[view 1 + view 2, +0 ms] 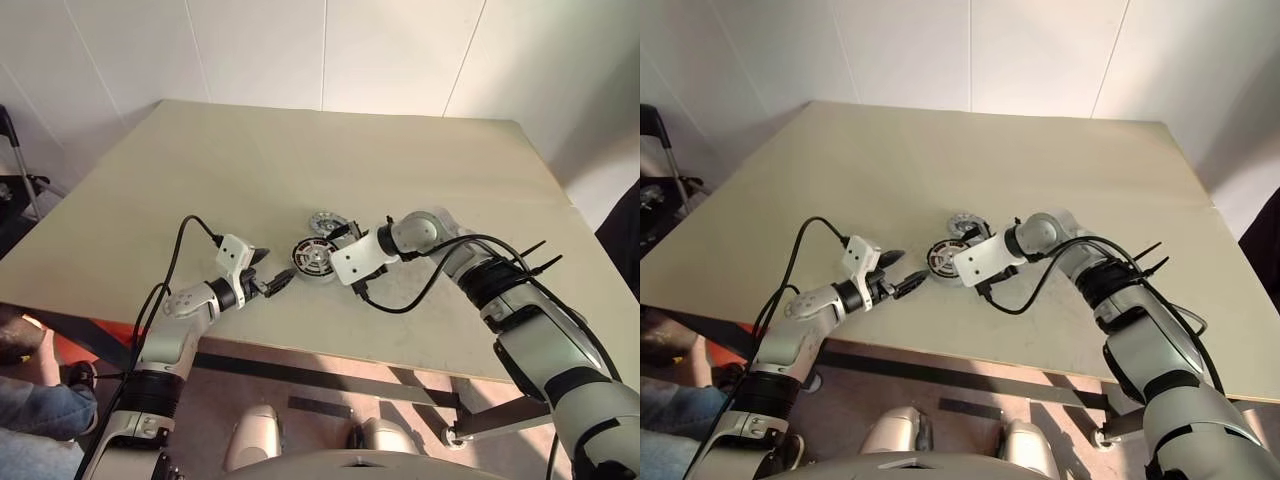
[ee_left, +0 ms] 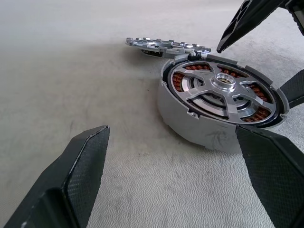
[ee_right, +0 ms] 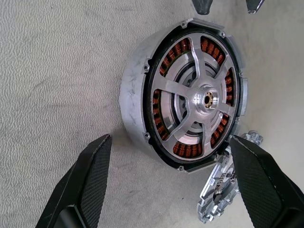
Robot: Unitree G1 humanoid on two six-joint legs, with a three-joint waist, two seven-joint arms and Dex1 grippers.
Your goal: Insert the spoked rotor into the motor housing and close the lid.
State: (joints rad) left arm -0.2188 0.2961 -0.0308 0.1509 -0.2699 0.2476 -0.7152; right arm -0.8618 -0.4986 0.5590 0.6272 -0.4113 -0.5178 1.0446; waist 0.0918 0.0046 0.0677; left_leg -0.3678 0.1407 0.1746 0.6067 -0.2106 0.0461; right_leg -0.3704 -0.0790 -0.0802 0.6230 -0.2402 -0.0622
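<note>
My arms are silver-grey metallic shells broken by black joint bands. Each wrist carries a white boxy camera block. The left end effector [image 1: 277, 284] and the right end effector [image 3: 173, 183] both end in two black wedge-shaped fingers [image 2: 78, 178] with a fine woven texture. Black cables loop loosely from each wrist back along the forearms, with black cable ties at my right elbow.
</note>
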